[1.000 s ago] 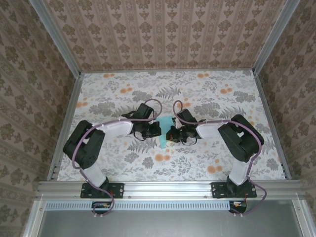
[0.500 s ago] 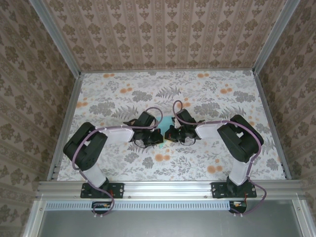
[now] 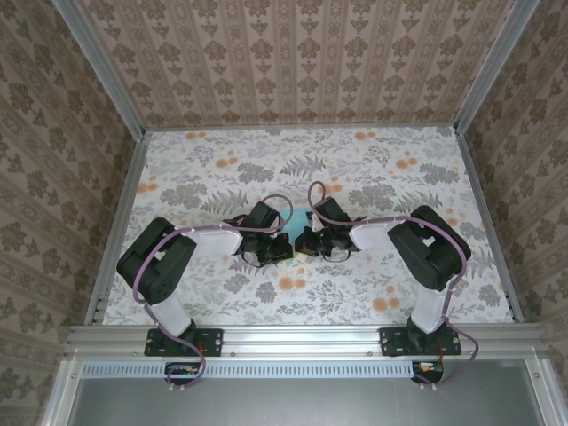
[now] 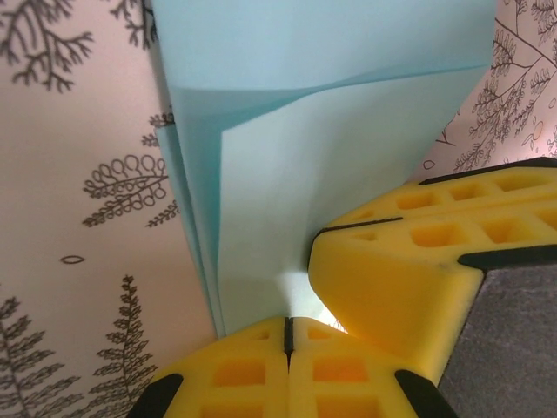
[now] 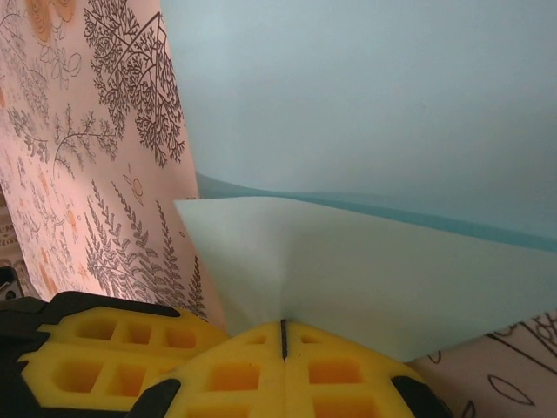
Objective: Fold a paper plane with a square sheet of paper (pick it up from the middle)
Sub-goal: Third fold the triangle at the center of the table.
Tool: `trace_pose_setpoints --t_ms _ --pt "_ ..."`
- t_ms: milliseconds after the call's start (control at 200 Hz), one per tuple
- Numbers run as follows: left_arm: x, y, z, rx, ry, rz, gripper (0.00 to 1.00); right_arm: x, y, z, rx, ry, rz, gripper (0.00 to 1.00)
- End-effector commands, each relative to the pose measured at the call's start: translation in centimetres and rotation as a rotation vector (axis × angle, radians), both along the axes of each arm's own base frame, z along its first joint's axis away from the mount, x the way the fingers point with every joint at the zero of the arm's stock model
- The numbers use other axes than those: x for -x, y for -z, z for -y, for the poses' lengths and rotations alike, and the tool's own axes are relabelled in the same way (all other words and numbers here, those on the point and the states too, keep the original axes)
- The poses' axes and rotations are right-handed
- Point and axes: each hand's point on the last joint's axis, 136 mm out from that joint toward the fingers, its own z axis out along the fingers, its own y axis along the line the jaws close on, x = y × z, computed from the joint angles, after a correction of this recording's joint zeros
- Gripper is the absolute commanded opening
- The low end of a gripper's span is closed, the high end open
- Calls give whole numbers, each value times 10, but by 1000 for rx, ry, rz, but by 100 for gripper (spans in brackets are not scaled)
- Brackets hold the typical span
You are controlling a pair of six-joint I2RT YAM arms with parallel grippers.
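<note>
Left gripper [image 4: 285,333]: jaws pressed flat together with no gap. A lower edge of the turquoise paper puckers down into the seam, so it appears to pinch the paper. From above it sits at mid-table [image 3: 282,249], almost tip to tip with its partner.
Square sheet of paper [image 4: 348,165]: in the middle of the floral table [image 3: 399,293], between the two grippers. Only a sliver shows from above [image 3: 303,216]. No longer a flat square: several stacked layers show along its left edge, and a creased flap lies over a lower layer.
Right gripper [image 5: 283,335]: jaws likewise fully together. The pointed corner of a folded flap [image 5: 365,270] narrows into the seam, so it holds that flap. The wider layer [image 5: 374,96] spreads out behind it.
Done so far: the sheet is gathered and carries early folds, with layers overlapping.
Left to do: I judge most of the work. No sharp nose, no crisp centre crease and no wings are visible, and the flaps look soft rather than pressed.
Stage: early to middle, with both arms gripping mid-fold.
</note>
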Motion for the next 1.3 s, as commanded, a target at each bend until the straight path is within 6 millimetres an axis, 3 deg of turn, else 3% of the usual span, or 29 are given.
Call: trace_pose_setpoints --t_ms 0,360,465,600,720,860,920,1070,1295 --pt "20 27 -27 -140 -31 -88 0 3 26 12 89 5 -38 1" --pt "40 44 -48 -213 -44 -160 0 -60 32 95 204 204 -7 1" --pt "39 42 -48 -208 -40 -151 0 -73 27 107 214 231 5 1" --pt "31 33 -43 -194 3 -99 0 -78 -2 103 171 224 61 3" --pt "10 9 -30 -138 74 41 0 -73 -30 97 97 223 118 13" --pt "-17 -42 -6 -7 121 250 0 -56 -33 96 71 222 80 28" --pt "-25 -54 -3 5 113 297 0 -47 -31 92 60 216 60 33" --pt "-36 -45 -7 -62 84 293 0 -30 -30 77 25 182 14 41" --pt "-46 -27 -9 -109 40 264 0 -22 -24 57 1 141 -19 43"
